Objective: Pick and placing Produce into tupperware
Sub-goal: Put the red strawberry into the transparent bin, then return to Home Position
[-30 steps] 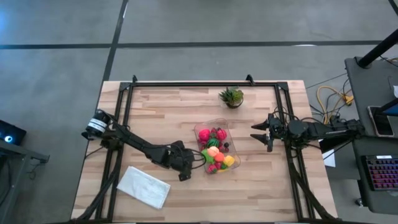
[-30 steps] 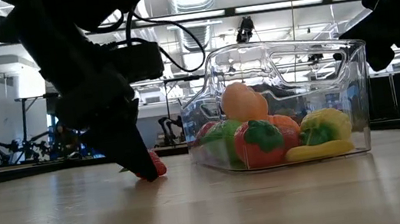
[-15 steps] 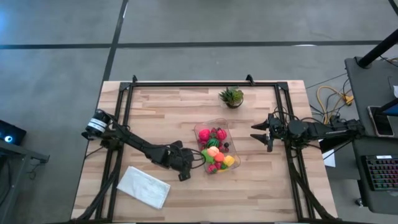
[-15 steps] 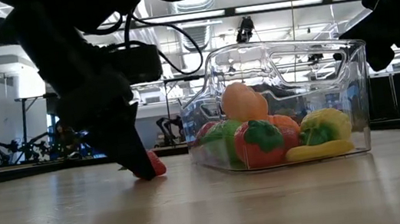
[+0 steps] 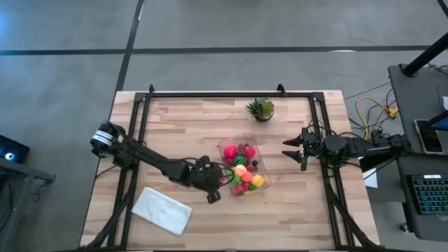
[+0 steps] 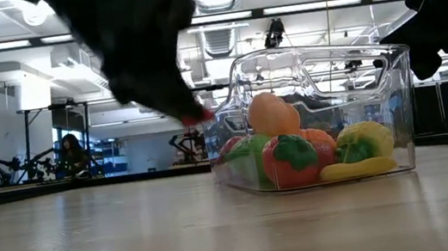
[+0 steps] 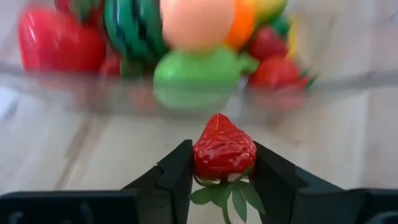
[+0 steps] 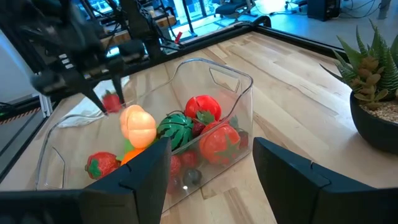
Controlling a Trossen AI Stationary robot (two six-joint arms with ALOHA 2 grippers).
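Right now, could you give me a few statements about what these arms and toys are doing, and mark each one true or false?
1. The left claw is pinching a strawberry. True.
2. The clear box is empty. False: it holds many toy fruits, among them a striped melon.
3. The right claw carries a banana. False: it holds nothing and hangs beside the box, on the side away from the left arm.
4. A potted plant stands on the table outside the box. True.
5. The white cloth lies inside the box. False: it lies on the table near the left arm.
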